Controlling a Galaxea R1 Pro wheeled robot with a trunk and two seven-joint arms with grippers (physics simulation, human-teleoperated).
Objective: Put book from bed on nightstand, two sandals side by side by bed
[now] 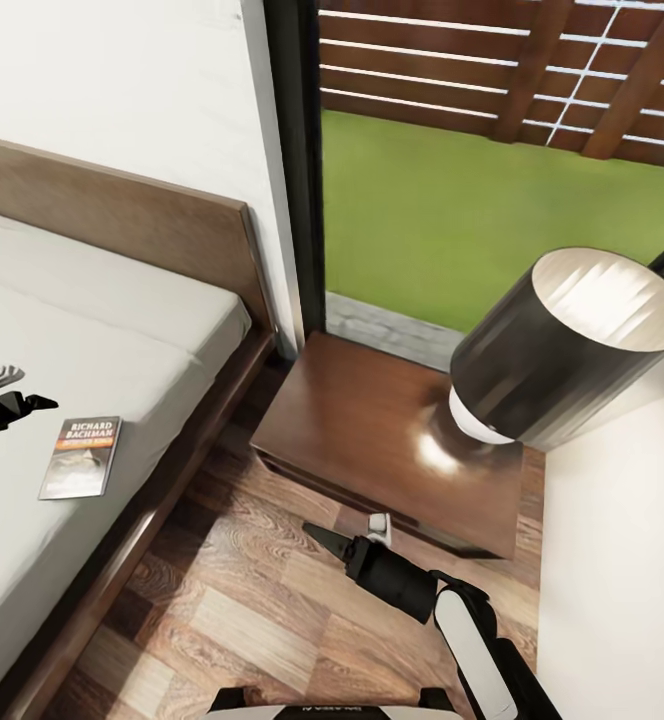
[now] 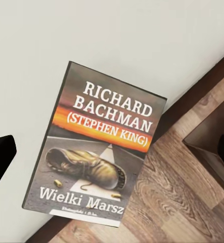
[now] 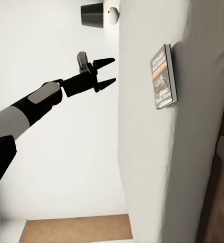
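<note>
A book (image 1: 81,457) is lying on the bed (image 1: 122,330) near its edge; the left gripper (image 3: 106,72) (jaws apart, empty) is hovering above the bed.

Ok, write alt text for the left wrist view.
A paperback book, cover up and reading "Richard Bachman (Stephen King), Wielki Marsz" above and below a worn boot on a road, lies near the edge of a light-grey mattress. Beyond the edge are wood-plank floor and a dark nightstand corner.

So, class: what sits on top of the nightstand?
A lamp with a dark shade stands on the nightstand. The shade hides part of the top.
</note>
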